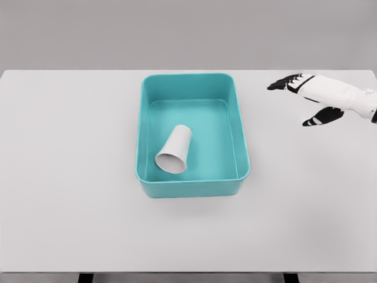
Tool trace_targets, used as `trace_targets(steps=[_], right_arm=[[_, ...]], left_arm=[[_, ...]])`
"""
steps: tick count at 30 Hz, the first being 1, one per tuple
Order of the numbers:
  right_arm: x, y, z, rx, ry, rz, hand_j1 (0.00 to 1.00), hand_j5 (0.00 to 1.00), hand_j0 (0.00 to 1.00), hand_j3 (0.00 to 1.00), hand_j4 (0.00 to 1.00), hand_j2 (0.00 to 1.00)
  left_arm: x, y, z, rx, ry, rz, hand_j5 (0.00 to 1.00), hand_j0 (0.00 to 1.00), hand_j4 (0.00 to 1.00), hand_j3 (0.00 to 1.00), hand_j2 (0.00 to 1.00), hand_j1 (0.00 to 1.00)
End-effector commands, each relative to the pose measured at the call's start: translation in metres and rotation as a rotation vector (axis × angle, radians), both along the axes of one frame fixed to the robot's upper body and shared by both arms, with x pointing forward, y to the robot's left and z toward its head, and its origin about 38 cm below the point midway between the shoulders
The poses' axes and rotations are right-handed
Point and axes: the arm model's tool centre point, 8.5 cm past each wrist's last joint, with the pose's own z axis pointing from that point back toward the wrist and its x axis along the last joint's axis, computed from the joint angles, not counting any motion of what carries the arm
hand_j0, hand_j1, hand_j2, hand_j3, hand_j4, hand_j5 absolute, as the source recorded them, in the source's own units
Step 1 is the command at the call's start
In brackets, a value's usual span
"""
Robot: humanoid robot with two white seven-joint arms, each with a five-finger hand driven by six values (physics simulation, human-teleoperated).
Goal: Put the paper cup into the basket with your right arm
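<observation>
Head view. Already the cup (174, 150) lies on its side on the floor of the basket (145, 106), left of the middle and nearer the front wall. Long axis runs from upper right to lower left; open mouth faces the lower left, toward the camera, closed base points to the back right. Plain white paper, tapered, mouth wider than base. No print or label readable on it.

Right hand (306, 97) hovers over the table (70, 177), right of the basket, well apart from it, dark-tipped fingers spread, holding nothing.
</observation>
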Motion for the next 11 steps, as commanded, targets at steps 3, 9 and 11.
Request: trace_targets(steps=[3, 9, 11], right_arm=[[-0.007, 0.001, -0.004, -0.102, -0.023, 0.04, 1.0, 1.0, 1.0, 1.0, 1.0, 1.0], [-0.013, -0.007, -0.009, -0.116, -0.006, 0.03, 1.0, 1.0, 1.0, 1.0, 1.0, 1.0], [-0.017, -0.015, -0.012, -0.125, 0.006, 0.016, 1.0, 1.0, 1.0, 1.0, 1.0, 1.0]], left_arm=[[0.0, 0.0, 0.0, 0.0, 0.0, 0.0, 1.0, 1.0, 1.0, 1.0, 1.0, 1.0], [-0.001, 0.0, 0.0, 0.0, 0.004, 0.006, 1.0, 1.0, 1.0, 1.0, 1.0, 1.0], [-0.007, 0.0, 0.0, 0.0, 0.021, 0.008, 1.0, 1.0, 1.0, 1.0, 1.0, 1.0]])
